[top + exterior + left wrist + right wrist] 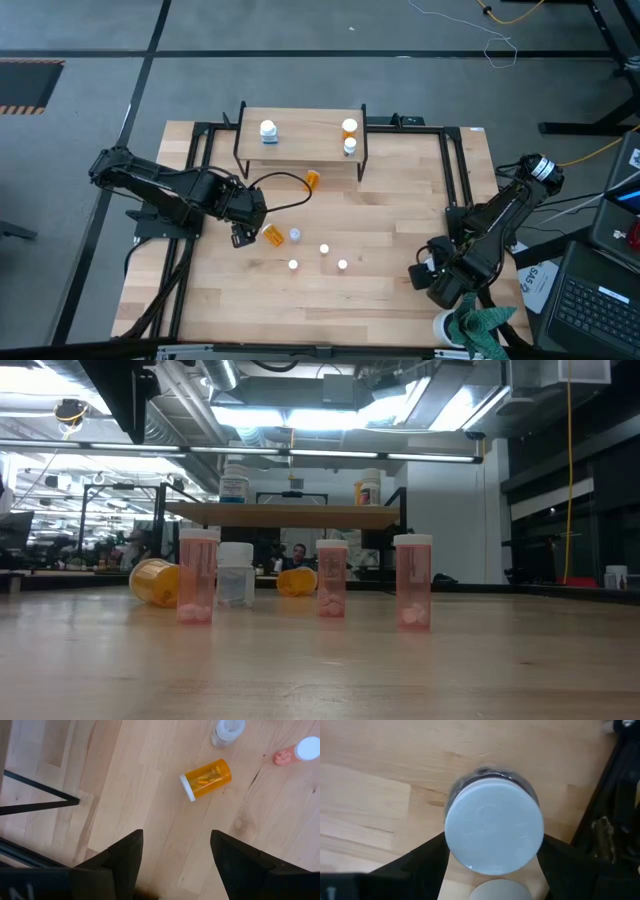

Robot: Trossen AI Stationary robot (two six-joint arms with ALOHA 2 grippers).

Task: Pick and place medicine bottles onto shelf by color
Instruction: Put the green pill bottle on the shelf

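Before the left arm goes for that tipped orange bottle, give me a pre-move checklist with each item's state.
1. Left gripper open, nothing between its fingers: ok.
2. Tipped orange bottle lying on its side ahead of the fingers, cap on: ok.
3. Room around it: clear bottle and pink bottle stand close by: not ok.
4. Shelf has free board between its bottles: ok.
5. Right gripper parked at the table's right, above a white-capped dark bottle; firmly gripped: cannot tell.
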